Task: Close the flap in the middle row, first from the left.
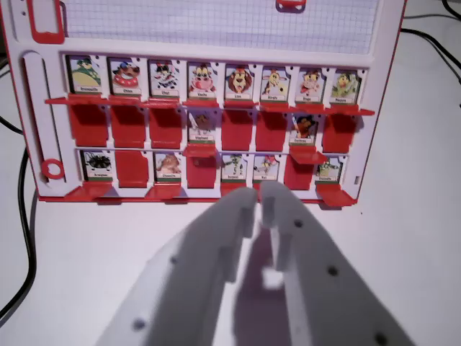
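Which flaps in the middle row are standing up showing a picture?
Two: the fourth from the wrist view's left and the seventh. The others lie flat, plain red.

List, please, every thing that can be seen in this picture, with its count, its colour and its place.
Game board: one, red frame with white face, upper half of the wrist view, lying on the table.
Picture flaps: three rows of eight. Top row: all eight show pictures. Middle row: two show pictures, fourth and seventh from the wrist view's left; the other six show plain red. Bottom row: five show pictures; second, fourth and seventh show red.
Grid sheet: one, white with fine lines, top of the board.
Cables: black, number unclear, on the table at the wrist view's left and upper right.
Table: one, white.
Gripper: one, white, bottom centre, tips nearly together, before the board's lower edge.
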You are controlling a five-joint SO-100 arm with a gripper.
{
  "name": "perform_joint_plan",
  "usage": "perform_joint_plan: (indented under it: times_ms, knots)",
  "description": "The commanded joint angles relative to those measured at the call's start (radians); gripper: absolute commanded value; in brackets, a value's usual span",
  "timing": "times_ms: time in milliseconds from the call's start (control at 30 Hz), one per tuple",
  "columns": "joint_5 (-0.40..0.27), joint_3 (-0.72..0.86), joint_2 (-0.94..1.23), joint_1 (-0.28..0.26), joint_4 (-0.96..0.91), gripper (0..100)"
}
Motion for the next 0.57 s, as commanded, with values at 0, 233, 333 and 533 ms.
perform_joint_plan:
  times_ms: [0, 233, 333, 533]
  knots:
    - [0.002, -0.046, 0.06, -0.005, 0.0, 0]
    - [0.003, -0.037, 0.06, -0.003, 0.0, 0]
    - [0.005, -0.032, 0.061, -0.005, 0.0, 0]
    - [0.008, -0.025, 0.061, -0.008, -0.003, 0]
